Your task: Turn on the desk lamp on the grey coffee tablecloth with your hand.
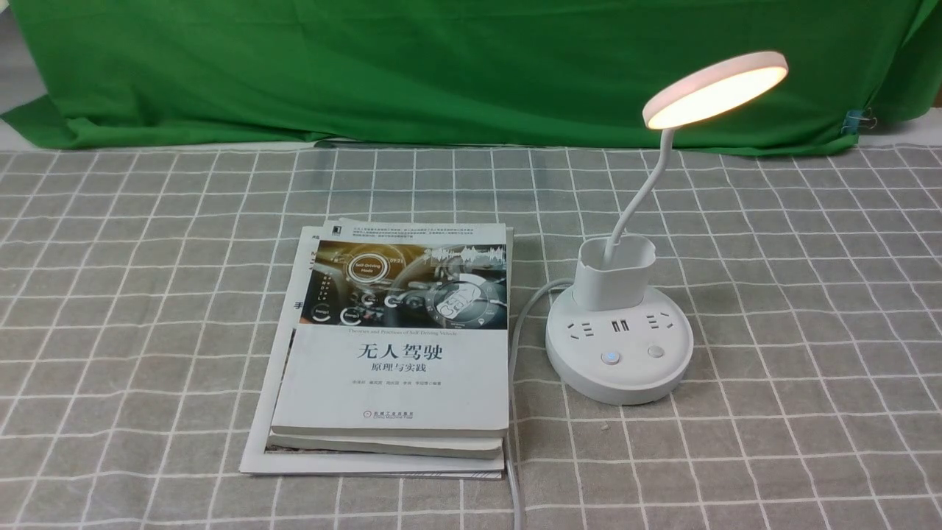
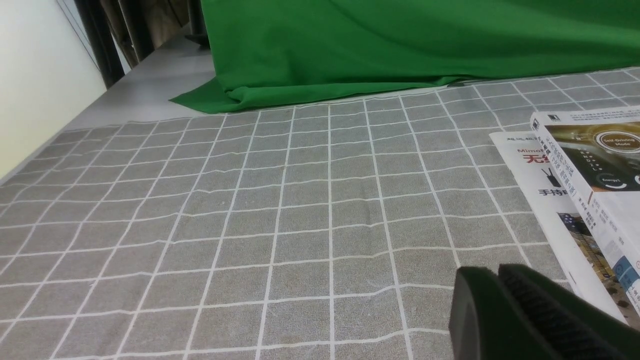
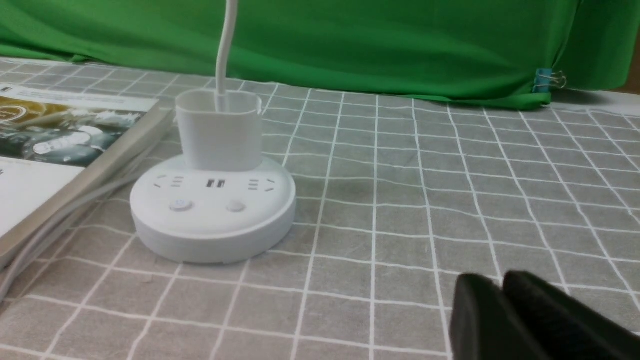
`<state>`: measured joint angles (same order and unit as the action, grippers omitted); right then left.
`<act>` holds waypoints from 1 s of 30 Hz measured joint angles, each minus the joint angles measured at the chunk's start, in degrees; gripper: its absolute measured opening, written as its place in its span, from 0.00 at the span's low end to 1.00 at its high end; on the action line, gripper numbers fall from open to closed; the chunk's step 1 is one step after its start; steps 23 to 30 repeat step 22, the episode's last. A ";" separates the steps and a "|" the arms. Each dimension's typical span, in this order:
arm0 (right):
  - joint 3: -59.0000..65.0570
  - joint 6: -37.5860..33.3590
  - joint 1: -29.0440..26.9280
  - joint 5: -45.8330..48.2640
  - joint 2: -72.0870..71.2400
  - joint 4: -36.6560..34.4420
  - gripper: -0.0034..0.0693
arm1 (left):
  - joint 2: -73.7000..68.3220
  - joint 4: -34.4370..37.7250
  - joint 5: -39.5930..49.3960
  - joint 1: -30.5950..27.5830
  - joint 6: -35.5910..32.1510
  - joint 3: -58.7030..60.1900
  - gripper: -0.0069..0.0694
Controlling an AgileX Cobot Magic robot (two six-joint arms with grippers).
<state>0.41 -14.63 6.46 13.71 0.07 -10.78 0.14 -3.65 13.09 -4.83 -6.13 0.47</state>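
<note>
See the desk lamp (image 1: 620, 368) lit, with warm light across the underside of the tilted disc head (image 1: 714, 92), well apart from the jaws of the right gripper (image 3: 499, 280) and beyond them. Find a thin curved neck (image 1: 644, 195) rising from inside the white cup holder (image 1: 614, 276), farther from those jaws than the two buttons (image 1: 610, 358) on the near part of the round base. Can make out a bluish glow on the left button in the front view, and sockets between buttons and cup holder. Cannot tell whether the right jaws stand slightly apart or together, with tips blurred and very near each other; see nothing between them, and no contact with lamp or buttons. Make out the jaws of the left gripper (image 2: 497, 272) together, with nothing clamped between the dark fingers. Find the stack of books and papers (image 1: 397, 353) beyond both pairs of jaws, between the left jaws' area and the lamp, apart from both grippers. Trace the pale cable (image 1: 519, 331) from the lamp's base along the right side of the stack, also clear of the right jaws. Note the grey coffee tablecloth (image 1: 773, 353), with white grid lines, spread under lamp and stack and out past both sets of jaws. Farther still from the jaws, see the green backdrop cloth (image 1: 441, 73), with a blue binder clip (image 1: 856, 121) at one edge.
</note>
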 joint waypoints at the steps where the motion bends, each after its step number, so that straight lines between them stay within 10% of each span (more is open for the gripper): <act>1: 0.00 0.00 0.00 0.00 0.00 0.00 0.21 | 0.00 0.00 0.00 0.00 0.00 0.00 0.12; 30: 0.00 0.00 0.00 0.00 0.00 0.00 0.27 | 0.00 0.00 0.00 0.00 -0.01 0.00 0.12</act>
